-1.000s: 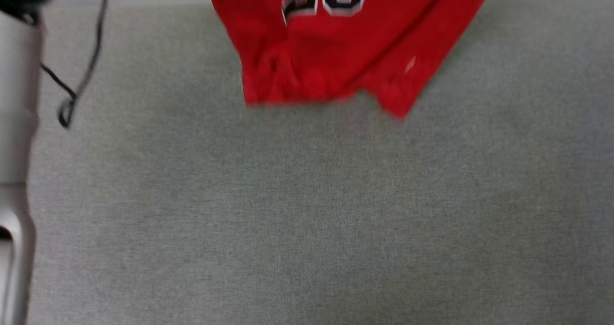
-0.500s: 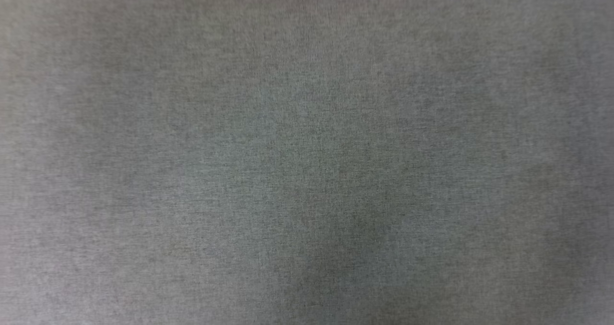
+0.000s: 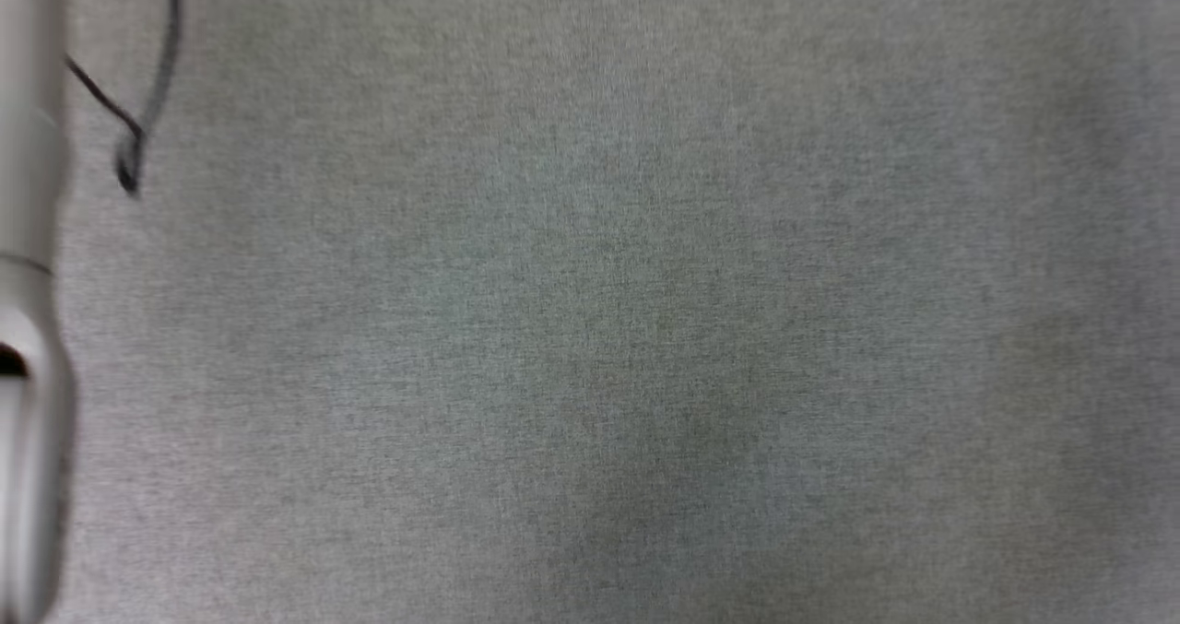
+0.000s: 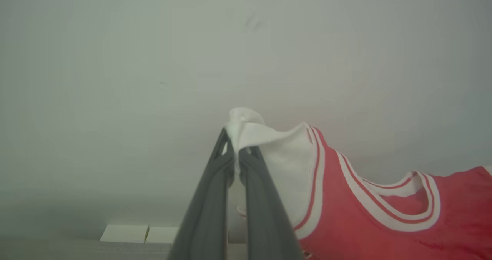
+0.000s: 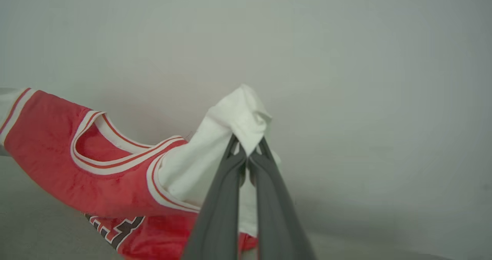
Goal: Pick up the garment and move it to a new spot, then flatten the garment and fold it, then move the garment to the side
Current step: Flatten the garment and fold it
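In the left wrist view the red garment (image 4: 388, 229) hangs to the right of my left gripper (image 4: 234, 144), which is shut on one white sleeve. The right wrist view has the garment (image 5: 54, 148) stretching away to the left, its black-and-white lettering low down, with my right gripper (image 5: 247, 148) shut on the other white sleeve. Both sleeves bunch above the dark fingertips, held up against a pale wall. A pale forearm (image 3: 28, 329) runs along the left edge of the head view.
A grey fabric surface (image 3: 627, 311) spreads across the head view. A thin black cable (image 3: 138, 117) loops near the top left beside the forearm. White boxes (image 4: 134, 235) sit low in the left wrist view.
The head view has shifted downward: the red garment that hung at the top a second ago has left it. The forearm and cable vanished half a second ago and are back at the left.
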Controlling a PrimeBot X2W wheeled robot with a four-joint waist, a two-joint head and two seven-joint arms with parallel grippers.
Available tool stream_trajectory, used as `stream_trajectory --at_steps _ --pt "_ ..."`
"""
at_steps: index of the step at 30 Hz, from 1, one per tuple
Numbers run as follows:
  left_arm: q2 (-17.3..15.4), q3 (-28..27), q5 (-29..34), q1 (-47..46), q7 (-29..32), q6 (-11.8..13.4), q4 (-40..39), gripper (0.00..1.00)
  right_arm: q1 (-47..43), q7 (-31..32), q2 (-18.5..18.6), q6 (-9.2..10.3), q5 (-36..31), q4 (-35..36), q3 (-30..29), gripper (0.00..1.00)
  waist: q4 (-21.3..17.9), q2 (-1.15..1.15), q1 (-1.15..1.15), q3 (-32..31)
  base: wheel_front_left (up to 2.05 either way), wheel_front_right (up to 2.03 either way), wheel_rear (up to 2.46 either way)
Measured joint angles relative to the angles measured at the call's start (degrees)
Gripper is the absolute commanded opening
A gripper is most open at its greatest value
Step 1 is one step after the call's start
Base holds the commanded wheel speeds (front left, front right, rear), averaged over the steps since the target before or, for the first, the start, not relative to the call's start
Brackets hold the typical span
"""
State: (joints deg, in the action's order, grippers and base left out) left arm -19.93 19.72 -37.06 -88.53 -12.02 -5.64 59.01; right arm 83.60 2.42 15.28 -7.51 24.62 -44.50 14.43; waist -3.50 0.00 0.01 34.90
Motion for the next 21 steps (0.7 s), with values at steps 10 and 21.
stream_trajectory --at_steps 10,21 --pt "2.1 -1.9 -4.2 22.8 -2.9 -1.5 -0.9 0.00 -21.3 -5.1 2.1 0.00 7.7 1.4 6.6 0.00 0.4 0.00 -0.01 -9.2 0.00 0.00 0.00" --pt "3.1 -9.0 -3.1 58.7 -3.0 2.4 -21.8 0.00 -49.6 -6.1 3.8 0.00 10.8 9.2 7.4 0.00 0.9 0.00 -0.02 -22.6 0.00 0.00 0.00"
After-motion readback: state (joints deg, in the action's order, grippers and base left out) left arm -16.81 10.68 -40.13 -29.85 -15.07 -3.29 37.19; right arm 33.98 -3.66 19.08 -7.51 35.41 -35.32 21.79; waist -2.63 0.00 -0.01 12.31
